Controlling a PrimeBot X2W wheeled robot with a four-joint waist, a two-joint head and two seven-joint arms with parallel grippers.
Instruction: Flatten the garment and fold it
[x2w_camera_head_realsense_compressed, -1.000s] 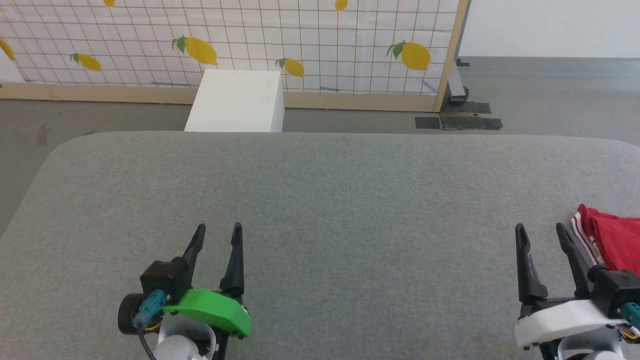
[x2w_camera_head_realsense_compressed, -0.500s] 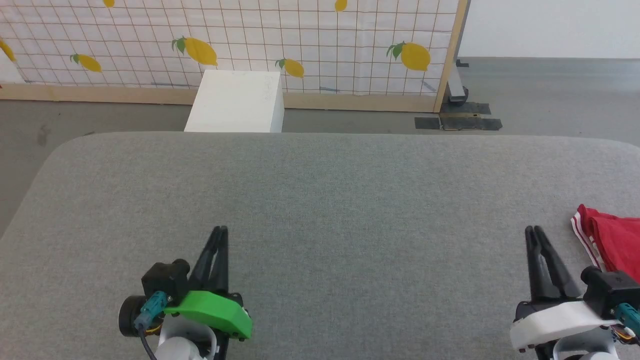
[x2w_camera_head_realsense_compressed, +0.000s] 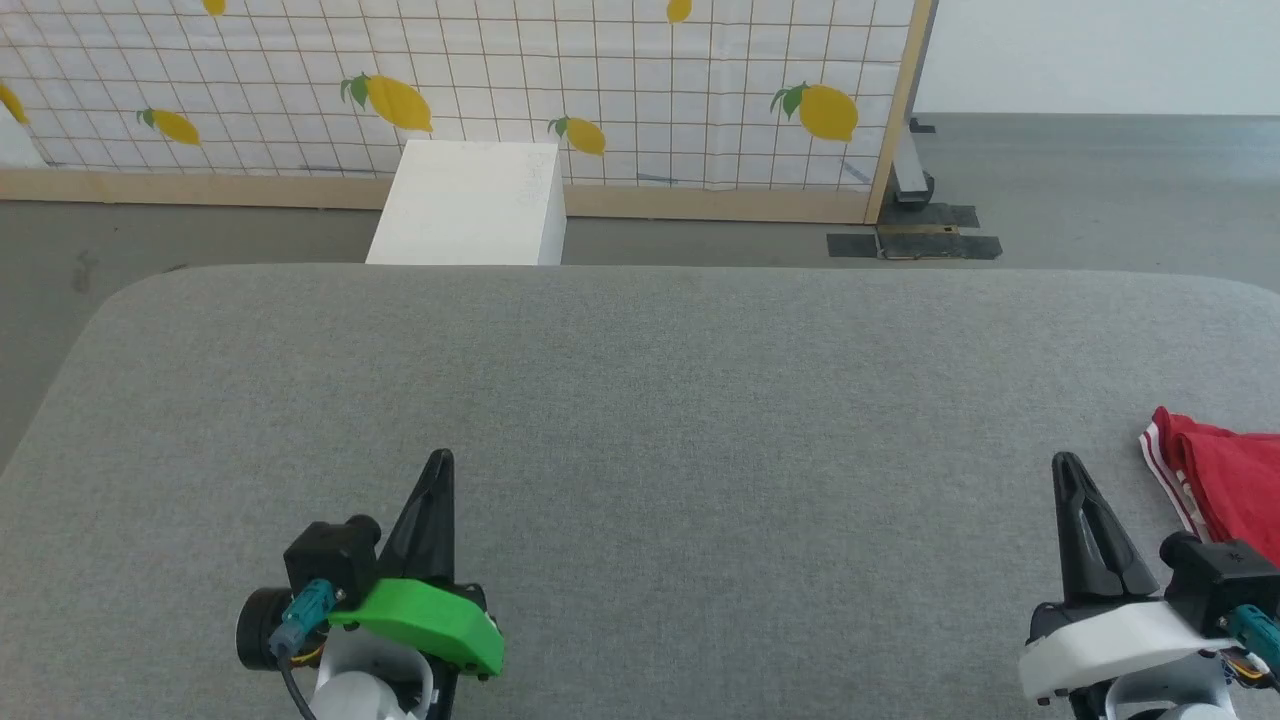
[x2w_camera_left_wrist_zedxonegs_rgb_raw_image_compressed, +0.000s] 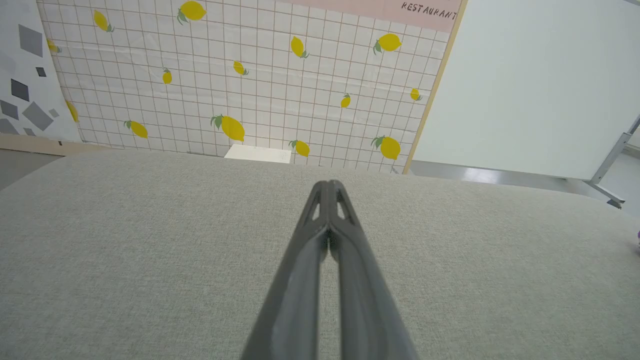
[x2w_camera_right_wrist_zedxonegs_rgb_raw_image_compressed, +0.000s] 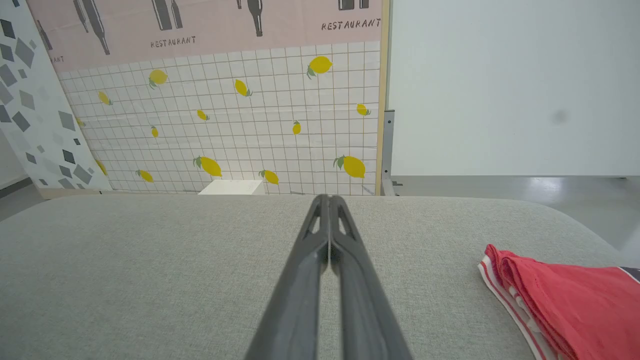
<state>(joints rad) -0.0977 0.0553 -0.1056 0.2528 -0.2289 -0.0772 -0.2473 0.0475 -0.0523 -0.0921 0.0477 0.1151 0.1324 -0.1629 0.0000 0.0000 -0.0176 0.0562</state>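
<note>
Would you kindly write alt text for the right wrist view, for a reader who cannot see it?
The dark right end effector, shut and empty, points across a grey fabric-covered table. A bunched red jersey garment with red-and-white striped trim lies apart from it at the lower right; a lemon-patterned grid panel stands behind.

The red jersey garment (x2w_camera_head_realsense_compressed: 1228, 480) lies on the grey fabric table (x2w_camera_head_realsense_compressed: 640, 380), just right of my right claw (x2w_camera_head_realsense_compressed: 1068, 461); my left claw (x2w_camera_head_realsense_compressed: 440, 457) is well apart leftward.
</note>
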